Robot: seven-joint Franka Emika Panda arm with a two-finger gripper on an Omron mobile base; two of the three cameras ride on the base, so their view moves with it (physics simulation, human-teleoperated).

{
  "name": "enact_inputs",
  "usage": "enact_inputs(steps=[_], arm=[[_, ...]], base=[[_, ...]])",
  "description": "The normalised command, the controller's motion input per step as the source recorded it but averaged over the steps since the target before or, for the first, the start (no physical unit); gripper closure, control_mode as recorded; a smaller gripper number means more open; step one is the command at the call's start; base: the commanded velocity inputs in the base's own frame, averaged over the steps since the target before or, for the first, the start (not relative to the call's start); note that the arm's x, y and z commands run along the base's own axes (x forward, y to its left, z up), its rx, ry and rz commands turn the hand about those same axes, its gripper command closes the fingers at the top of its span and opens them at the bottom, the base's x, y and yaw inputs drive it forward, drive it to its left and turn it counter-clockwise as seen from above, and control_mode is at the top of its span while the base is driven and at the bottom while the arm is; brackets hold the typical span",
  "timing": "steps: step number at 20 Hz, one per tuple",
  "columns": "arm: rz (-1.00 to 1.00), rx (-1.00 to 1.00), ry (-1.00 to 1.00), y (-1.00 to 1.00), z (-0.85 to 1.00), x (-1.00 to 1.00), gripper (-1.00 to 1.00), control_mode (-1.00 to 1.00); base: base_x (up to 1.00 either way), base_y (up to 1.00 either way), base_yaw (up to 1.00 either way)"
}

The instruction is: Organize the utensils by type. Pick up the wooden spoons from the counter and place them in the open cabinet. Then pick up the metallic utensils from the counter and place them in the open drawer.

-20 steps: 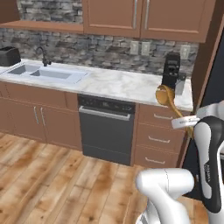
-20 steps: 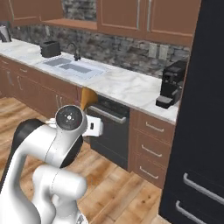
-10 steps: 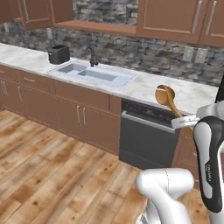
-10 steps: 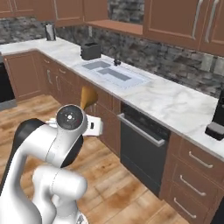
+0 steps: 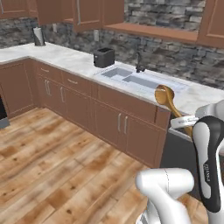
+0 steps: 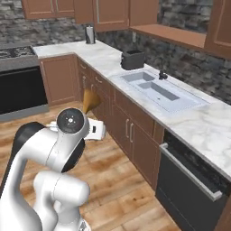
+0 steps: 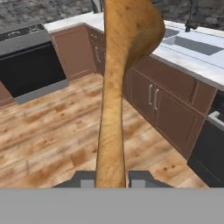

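Gripper (image 7: 111,178) clamped on large wooden spoon (image 5: 168,99) by its handle, bowl up, above wood floor (image 5: 57,170).

I am in a home kitchen. A marble counter (image 5: 65,59) runs over brown cupboards (image 5: 109,122), with a sink (image 5: 131,79) and tap (image 5: 139,65) at my 12 o'clock and a toaster (image 5: 104,57) at 11. A stove (image 6: 18,52) stands at 9 o'clock, a dishwasher (image 6: 189,189) at 2. Wall cabinets (image 5: 87,13), a stone backsplash (image 5: 175,54) and a wood floor (image 5: 52,166) complete it.
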Motion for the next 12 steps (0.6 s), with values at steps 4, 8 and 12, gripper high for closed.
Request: enact_inputs(steps=[4, 8, 12], arm=[[0.0, 0.0, 0.0, 0.0, 0.0, 0.0, 1.0, 1.0], [0.0, 0.0, 0.0, 0.0, 0.0, 0.0, 1.0, 1.0], [0.0, 0.0, 0.0, 0.0, 0.0, 0.0, 1.0, 1.0]], base=[[0.94, 0.09, 0.32], [1.0, 0.16, 0.24], [1.0, 0.29, 0.17]])
